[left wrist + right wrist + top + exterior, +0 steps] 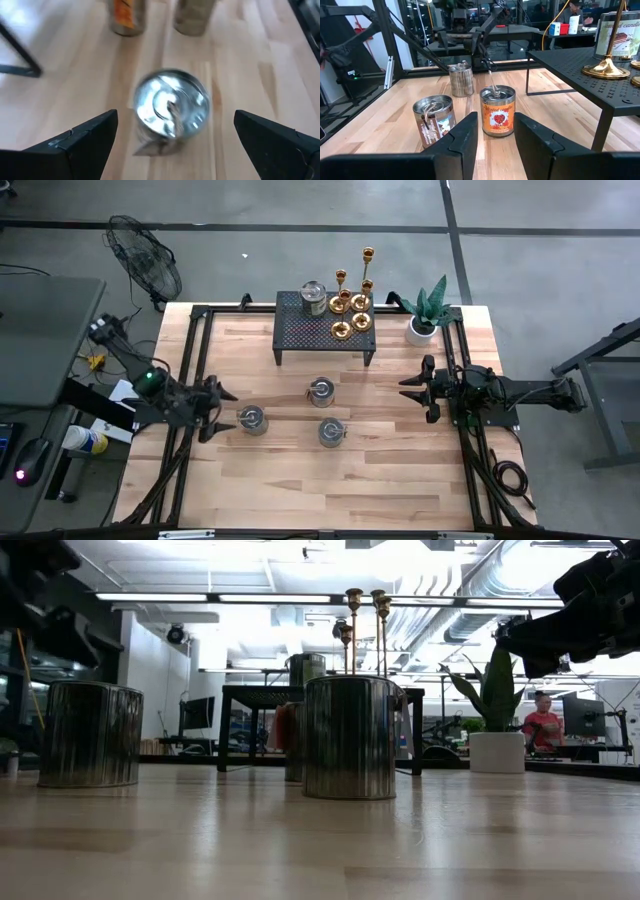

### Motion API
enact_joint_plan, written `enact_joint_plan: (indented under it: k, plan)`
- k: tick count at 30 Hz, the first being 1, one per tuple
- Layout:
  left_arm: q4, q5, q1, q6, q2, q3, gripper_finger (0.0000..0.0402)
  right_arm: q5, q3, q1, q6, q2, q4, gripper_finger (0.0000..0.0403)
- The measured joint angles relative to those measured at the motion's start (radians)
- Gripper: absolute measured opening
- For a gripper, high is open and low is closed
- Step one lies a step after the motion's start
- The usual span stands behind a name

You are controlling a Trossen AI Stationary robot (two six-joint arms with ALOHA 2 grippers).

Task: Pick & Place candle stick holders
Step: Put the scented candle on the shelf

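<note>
Overhead, the gold candlesticks point(353, 295) stand on the black rack point(300, 330) at the counter's point(300, 480) far edge, both arms well short of them. Closer in, the left gripper point(172, 132) spreads wide around a silver tin point(171, 107). Across the counter, the right gripper point(495, 132) is parted narrowly before an orange tin point(497, 111).

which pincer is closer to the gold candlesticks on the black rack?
Right. The right pincer sits just off the black rack's corner below the gold candlesticks; the left pincer hovers farther off, near a tin.

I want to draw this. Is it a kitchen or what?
No, it looks like a robot lab or workshop: two arms at a wooden table, pipes across the ceiling, and a person at desks behind.
</note>
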Motion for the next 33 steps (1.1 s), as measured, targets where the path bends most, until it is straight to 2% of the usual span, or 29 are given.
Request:
enact_joint_plan:
  k: [8,13,22,27,33]
  plan:
    - [0.112,-0.048,-0.149,0.036,-0.03,-0.119,0.039,0.0,0.0,0.0,0.0,0.0,0.0,0.0117]
    - [0.081,-0.082,-0.193,-0.104,-0.03,-0.171,0.039,0.0,0.0,0.0,0.0,0.0,0.0,0.0117]
    - [0.095,-0.146,-0.198,-0.155,-0.027,-0.248,0.039,0.0,0.0,0.0,0.0,0.0,0.0,0.0117]
    - [0.138,-0.251,-0.198,-0.124,0.027,-0.261,0.039,0.0,0.0,0.0,0.0,0.0,0.0,0.0117]
    - [0.17,-0.235,-0.198,-0.154,0.095,-0.266,0.039,0.0,0.0,0.0,0.0,0.0,0.0,0.0117]
